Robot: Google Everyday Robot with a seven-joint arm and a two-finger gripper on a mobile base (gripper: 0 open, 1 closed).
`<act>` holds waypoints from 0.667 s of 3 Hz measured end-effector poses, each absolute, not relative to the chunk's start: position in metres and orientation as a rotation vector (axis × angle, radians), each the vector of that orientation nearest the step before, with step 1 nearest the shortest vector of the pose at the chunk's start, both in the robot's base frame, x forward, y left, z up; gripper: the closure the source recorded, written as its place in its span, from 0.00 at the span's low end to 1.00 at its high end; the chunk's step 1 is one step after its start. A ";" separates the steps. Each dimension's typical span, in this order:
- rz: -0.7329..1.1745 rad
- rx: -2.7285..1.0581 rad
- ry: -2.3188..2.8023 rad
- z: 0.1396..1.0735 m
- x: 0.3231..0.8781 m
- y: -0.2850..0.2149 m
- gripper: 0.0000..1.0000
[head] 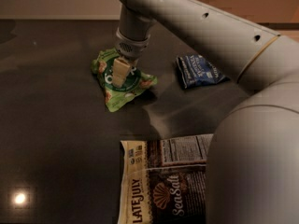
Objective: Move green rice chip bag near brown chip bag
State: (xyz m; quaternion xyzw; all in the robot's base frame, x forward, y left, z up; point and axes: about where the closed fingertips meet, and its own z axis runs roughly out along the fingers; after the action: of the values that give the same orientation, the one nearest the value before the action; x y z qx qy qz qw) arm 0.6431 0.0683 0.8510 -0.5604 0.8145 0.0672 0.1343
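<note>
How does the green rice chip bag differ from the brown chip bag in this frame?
The green rice chip bag is small and crumpled; the brown chip bag is large and lies flat. The green one sits farther back with the gripper down on it; the brown one lies nearer, untouched, partly behind the arm. Both rest on the dark table.

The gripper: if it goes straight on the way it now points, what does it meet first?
The gripper points down at the green rice chip bag, so that bag comes first; it may be touching it, but depth is unclear. The dark table lies beneath.
</note>
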 end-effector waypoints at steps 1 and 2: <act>0.223 -1.622 2.360 0.850 0.641 0.066 0.64; 0.288 -1.624 2.348 0.857 0.635 0.059 0.87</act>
State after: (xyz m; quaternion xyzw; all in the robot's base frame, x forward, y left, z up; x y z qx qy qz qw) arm 0.6350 0.0586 0.8575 -0.5609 0.8106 0.0994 0.1357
